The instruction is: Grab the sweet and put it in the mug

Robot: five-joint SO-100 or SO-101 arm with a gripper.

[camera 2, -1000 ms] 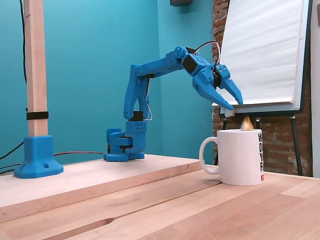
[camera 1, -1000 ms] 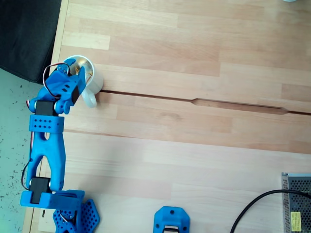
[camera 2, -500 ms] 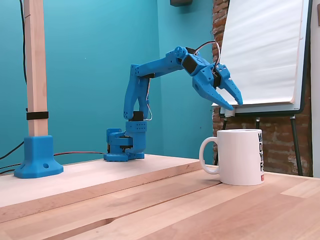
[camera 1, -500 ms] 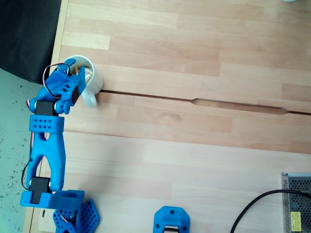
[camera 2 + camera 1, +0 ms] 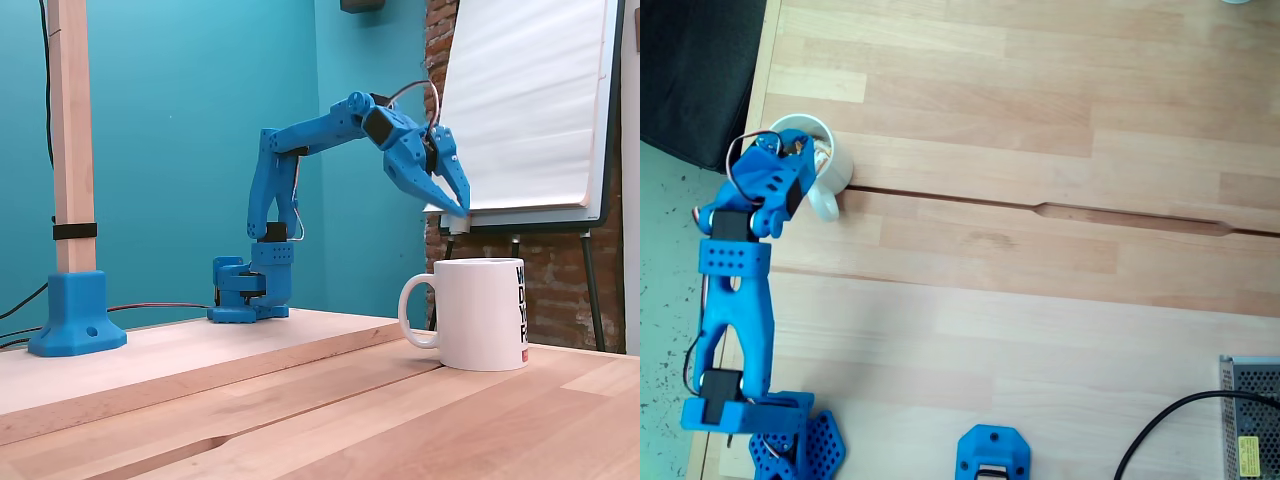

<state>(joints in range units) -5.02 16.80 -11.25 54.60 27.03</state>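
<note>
Fixed view from the side: blue gripper (image 5: 462,208) above the white mug (image 5: 478,313).
Its fingers are nearly together, holding nothing; the loop-handled mug stands at the table's (image 5: 1040,150) left edge.

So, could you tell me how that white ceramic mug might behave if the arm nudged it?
The round white ceramic mug looks squat with a flat base on the wooden table, so it would probably slide rather than tip. The glazed wall seems slippery. Its loop handle might make it pivot if pushed there.
</note>
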